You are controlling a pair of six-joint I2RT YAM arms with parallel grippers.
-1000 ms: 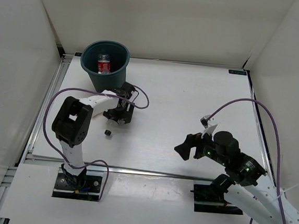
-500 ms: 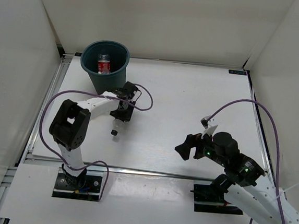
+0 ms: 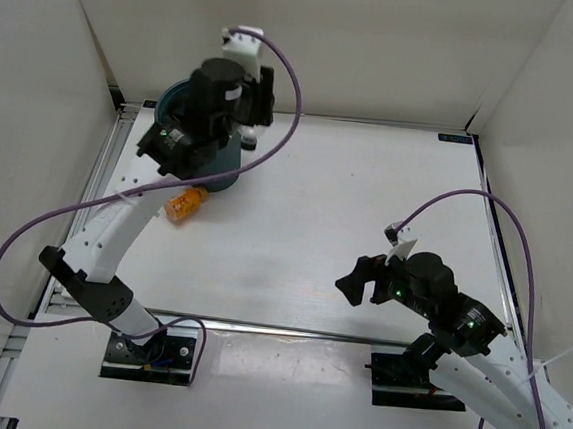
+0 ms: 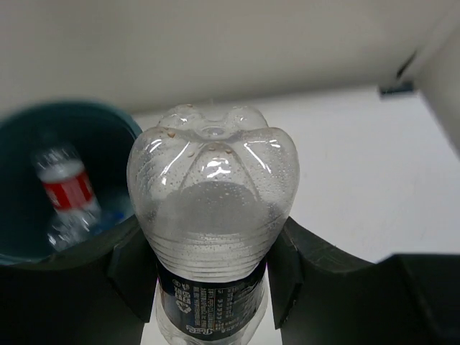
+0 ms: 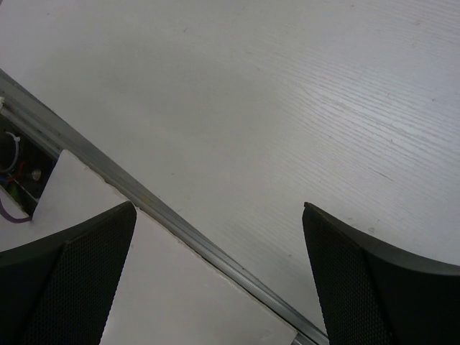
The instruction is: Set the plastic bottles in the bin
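white tabletop (image 3: pixel 370 182) inside a white-walled enclosure. left gripper (image 4: pixel 212 248) is clamped on the dark-label bottle (image 4: pixel 213 187), raised high beside the rim of the bin (image 4: pixel 18 165); release not yet done. red-label bottle (image 4: pixel 66 195) lies inside the bin: complete. orange bottle (image 3: pixel 184 204) lies on the table just beside the bin's base: outstanding. blue-label bottle: partly visible inside the bin. right gripper (image 5: pixel 219 266) hovers over the near table edge, fingers wide apart, empty
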